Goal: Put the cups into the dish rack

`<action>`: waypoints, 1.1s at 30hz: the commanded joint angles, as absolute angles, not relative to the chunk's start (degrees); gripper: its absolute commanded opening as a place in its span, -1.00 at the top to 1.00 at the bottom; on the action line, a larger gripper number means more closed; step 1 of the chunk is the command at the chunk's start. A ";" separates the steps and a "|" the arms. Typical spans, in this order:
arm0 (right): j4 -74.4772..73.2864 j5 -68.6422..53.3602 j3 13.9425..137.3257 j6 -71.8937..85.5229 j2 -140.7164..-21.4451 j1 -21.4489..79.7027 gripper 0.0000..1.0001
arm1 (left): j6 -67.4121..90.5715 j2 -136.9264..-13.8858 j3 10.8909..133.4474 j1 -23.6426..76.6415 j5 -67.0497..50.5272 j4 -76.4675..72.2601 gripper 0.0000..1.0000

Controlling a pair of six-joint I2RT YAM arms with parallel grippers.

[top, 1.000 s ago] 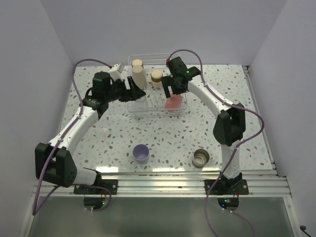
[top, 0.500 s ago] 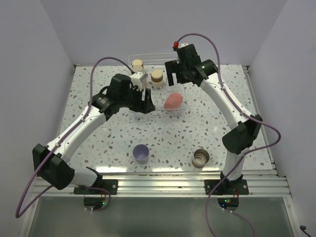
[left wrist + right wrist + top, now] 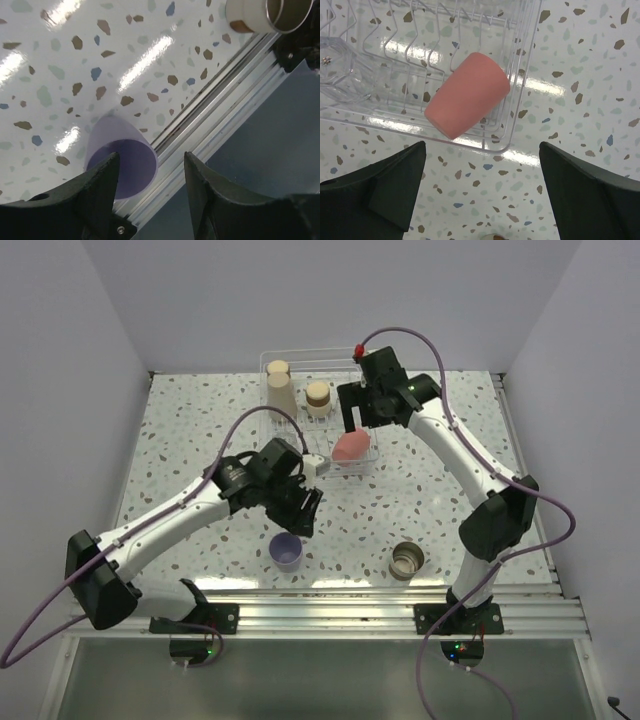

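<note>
Across the thin white wire prongs of the dish rack (image 3: 410,55), a smooth coral-red cup (image 3: 467,95) lies tilted near the rack's near right corner. I see the right gripper (image 3: 482,147) hanging above it, its arm stretched far, fingers spread wide on nothing. Nearer the bases, a matte lavender cup (image 3: 122,160) stands mouth-up on the glossy speckled table (image 3: 200,440). My left arm bends down over it, the left gripper (image 3: 151,165) half-open and closing, its fingers framing the cup.
</note>
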State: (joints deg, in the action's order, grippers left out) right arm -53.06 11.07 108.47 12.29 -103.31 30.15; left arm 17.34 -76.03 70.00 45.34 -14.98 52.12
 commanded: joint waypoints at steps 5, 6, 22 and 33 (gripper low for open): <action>-50.71 10.72 103.99 13.71 -96.51 30.32 -0.97 | 20.29 -79.27 64.69 52.82 -11.52 55.20 -0.18; -50.54 10.64 103.37 13.97 -96.16 30.24 -0.97 | 20.56 -79.71 64.43 53.69 -10.12 55.02 -0.18; -50.27 11.42 100.71 15.03 -92.11 30.23 -0.97 | 23.29 -82.71 68.62 54.84 -1.68 50.71 1.00; -48.02 -7.32 114.35 22.49 -91.41 27.60 -0.97 | 22.05 -77.61 84.73 29.55 -30.38 30.01 1.00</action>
State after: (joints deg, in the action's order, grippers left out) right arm -52.16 4.49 111.83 17.58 -94.15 29.17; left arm 21.45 -79.85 83.70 34.65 -16.08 42.00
